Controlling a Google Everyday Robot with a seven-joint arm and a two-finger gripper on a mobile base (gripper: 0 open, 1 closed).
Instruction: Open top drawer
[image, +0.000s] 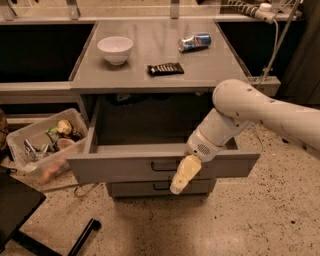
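Note:
The top drawer (125, 168) is a wide grey drawer pulled well out of the cabinet, showing a grey tray interior (145, 131). Its small black bar handle (165, 165) sits at the centre of the front. My gripper (182, 176) with yellowish fingers hangs in front of the drawer front, just right of and below the handle, pointing down-left. The white arm (250, 112) reaches in from the right over the drawer's right part. A narrower grey drawer (150, 188) sits shut below.
On the cabinet top stand a white bowl (115, 48), a black flat packet (165, 68) and a lying can (194, 42). A clear bin (42, 140) of odds and ends sits on the floor at left. A black chair base (30, 215) is at lower left.

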